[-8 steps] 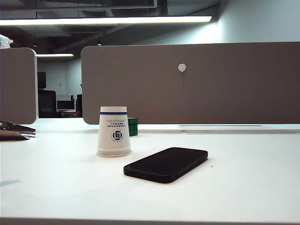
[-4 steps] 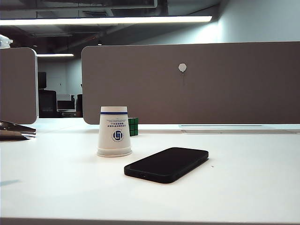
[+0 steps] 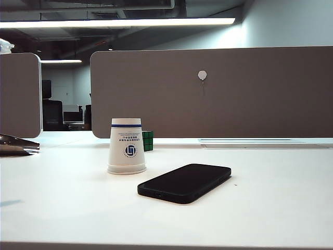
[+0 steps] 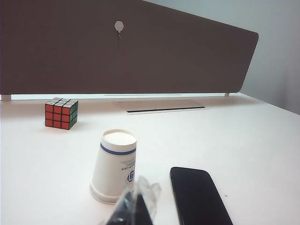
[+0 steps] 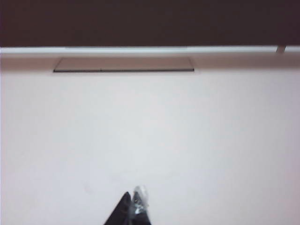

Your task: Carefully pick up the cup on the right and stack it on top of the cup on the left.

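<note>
Exterior view: nothing on the table [image 3: 270, 198] differs from the frames of a second ago. One paper cup [image 3: 126, 146] stands upside down, left of centre, base uppermost, rim flat on the surface. A black phone [image 3: 184, 182] lies just beside it to the right, apart from it, not touching. A Rubik's cube [image 3: 148, 140] sits behind the cup near the divider [image 3: 218, 94]. The tip of the left gripper enters this view at the left edge.

Only one cup shows in any view (the task speaks of two, so this may be one cup already nested over the other, though the frames cannot confirm a second layer). If so, the stacking is likely done and the arms are parked; if not, the right-hand cup is simply out of sight.

Left wrist view: left gripper [image 4: 136, 208] hangs back from the cup [image 4: 114, 166], short of it, fingertips drawn together, holding nothing. Phone [image 4: 199, 197] and cube [image 4: 61, 113] both visible past it.

Right wrist view: right gripper [image 5: 132, 211] sits over bare table, tips pinched to a point, empty; no cup near it. Over the last second its jaws have come together.

Containers: the cup is inverted, so its interior is hidden. Its upturned base is a shallow white recess with nothing resting on it.
</note>
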### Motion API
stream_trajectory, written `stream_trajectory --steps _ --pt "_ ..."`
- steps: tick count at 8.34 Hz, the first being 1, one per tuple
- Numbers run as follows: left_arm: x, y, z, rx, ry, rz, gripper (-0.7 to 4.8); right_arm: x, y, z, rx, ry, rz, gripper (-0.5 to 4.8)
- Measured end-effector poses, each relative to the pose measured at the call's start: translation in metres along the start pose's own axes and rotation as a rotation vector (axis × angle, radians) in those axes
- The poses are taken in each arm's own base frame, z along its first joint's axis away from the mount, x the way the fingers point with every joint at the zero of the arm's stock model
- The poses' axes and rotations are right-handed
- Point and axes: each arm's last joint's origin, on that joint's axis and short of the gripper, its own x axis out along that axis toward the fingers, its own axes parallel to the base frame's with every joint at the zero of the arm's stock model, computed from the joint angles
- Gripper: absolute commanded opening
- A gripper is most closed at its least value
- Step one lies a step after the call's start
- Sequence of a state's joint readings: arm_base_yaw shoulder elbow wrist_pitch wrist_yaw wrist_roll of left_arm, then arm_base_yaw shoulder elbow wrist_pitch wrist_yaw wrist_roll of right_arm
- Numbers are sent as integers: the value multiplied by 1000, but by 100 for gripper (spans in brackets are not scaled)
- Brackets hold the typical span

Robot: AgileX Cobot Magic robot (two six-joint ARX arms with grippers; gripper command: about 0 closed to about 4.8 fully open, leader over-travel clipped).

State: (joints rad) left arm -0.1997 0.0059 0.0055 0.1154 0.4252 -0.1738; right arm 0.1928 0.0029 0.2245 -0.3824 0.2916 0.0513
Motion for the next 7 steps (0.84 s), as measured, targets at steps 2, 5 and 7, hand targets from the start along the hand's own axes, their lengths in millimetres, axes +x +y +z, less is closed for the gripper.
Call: stream_trajectory --steps 2,5,7 --pt "0 0 0 0 0 0 -5 3 1 -8 13 28 5 -1" --pt "0 0 0 0 0 0 -5 21 13 -37 24 -10 284 -1" --pt "0 0 0 0 0 0 -5 23 14 -44 20 14 331 -1"
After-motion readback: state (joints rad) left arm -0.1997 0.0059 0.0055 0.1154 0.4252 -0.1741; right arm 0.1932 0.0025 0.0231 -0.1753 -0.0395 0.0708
